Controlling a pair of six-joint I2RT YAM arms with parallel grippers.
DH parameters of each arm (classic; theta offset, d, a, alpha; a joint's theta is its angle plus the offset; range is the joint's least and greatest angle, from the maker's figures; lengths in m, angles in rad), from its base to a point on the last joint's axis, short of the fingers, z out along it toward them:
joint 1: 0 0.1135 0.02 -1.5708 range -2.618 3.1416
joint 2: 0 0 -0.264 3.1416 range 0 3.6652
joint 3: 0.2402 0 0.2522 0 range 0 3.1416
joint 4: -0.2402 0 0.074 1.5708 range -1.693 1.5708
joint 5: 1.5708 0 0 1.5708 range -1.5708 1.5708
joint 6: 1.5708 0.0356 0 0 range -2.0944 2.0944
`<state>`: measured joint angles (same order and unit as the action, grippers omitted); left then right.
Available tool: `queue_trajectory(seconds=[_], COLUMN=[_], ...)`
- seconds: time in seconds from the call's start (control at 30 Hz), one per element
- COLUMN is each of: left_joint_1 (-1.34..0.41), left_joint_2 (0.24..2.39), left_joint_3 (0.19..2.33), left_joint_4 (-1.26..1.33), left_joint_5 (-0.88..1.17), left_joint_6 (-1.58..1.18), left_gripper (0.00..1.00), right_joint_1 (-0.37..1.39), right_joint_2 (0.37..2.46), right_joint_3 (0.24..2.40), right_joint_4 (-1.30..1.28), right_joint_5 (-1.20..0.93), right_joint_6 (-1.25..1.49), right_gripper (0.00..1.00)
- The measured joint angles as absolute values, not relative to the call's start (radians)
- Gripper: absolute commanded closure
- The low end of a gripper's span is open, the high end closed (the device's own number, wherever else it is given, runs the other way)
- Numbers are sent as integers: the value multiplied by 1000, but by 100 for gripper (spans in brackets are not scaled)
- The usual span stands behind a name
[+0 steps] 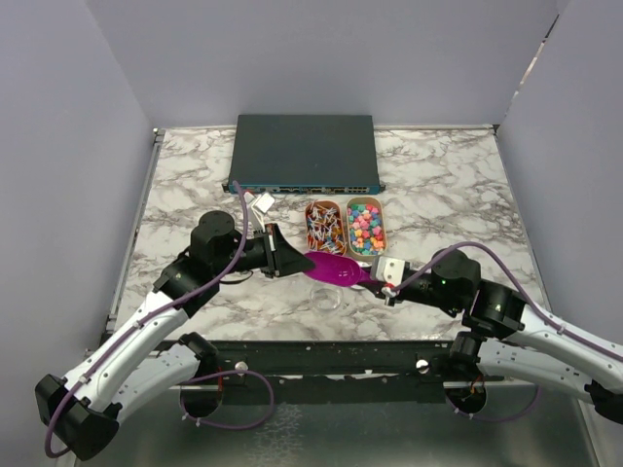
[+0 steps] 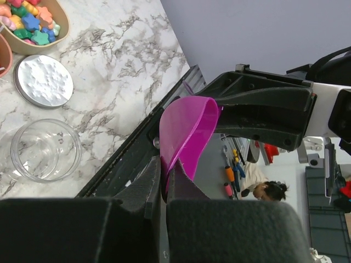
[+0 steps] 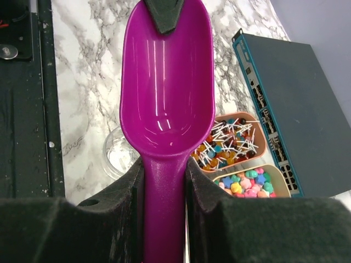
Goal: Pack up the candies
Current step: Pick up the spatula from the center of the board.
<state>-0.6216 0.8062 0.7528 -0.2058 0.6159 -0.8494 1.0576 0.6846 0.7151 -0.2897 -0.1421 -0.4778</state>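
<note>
My right claw [image 3: 164,178] pinches scoop [image 3: 167,82] handle, left claw [image 2: 164,176] pinches its tip. Scoop empty, jar [image 2: 44,150] empty, candies [image 2: 27,19] in tray [image 2: 61,26]: packing not begun.

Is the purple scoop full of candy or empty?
Empty. The scoop shows only bare, shiny purple inside, with nothing in it.

The marble table [image 1: 175,195] carries a switch [image 1: 304,151] at 12 o'clock. Near the middle, a lollipop tray [image 1: 308,229] touches a tray [image 1: 384,229] of candies [image 1: 365,226] at its 3 o'clock. A glass jar [image 1: 327,295] stands at 6 o'clock, with a silver lid [image 2: 43,80] lying flat between it and the trays.
</note>
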Motion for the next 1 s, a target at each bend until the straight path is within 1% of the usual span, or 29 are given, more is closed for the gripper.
queue_trajectory(seconds=[0.1,0.13,0.17,0.2,0.23,0.37,0.47,0.53,0.57,0.67,0.8,0.87,1.0], left_joint_1=[-621,-621,-621,-621,-621,-623,-623,-623,-623,-623,-623,-623,-623], left_joint_2=[811,812,812,812,812,810,805,799,796,793,793,791,753], left_joint_3=[753,753,753,753,752,743,743,743,744,759,815,848,892], left_joint_4=[-204,-204,-204,-204,-203,-179,-173,-175,-179,-225,-328,-370,-437], left_joint_5=[616,616,616,616,616,614,599,573,555,488,374,319,175], left_joint_6=[-860,-863,-867,-869,-871,-898,-900,-897,-892,-857,-779,-740,-657], left_gripper=[100,96,87,77,73,64,51,47,44,33,26,15,9], right_joint_1=[1054,1054,1054,1054,1054,1055,1055,1055,1056,1057,1057,1057,1057], right_joint_2=[682,680,678,676,675,673,678,696,707,741,812,855,944], right_joint_3=[710,708,705,702,700,697,706,729,742,776,836,868,947], right_joint_4=[-286,-285,-282,-279,-276,-247,-241,-249,-256,-284,-331,-361,-460], right_joint_5=[-143,-143,-143,-144,-144,-152,-152,-148,-142,-108,-15,35,134], right_joint_6=[-471,-469,-467,-464,-463,-450,-437,-421,-410,-371,-283,-231,-97], right_gripper=[88,92,97,99,99,100,100,100,99,99,99,99,99])
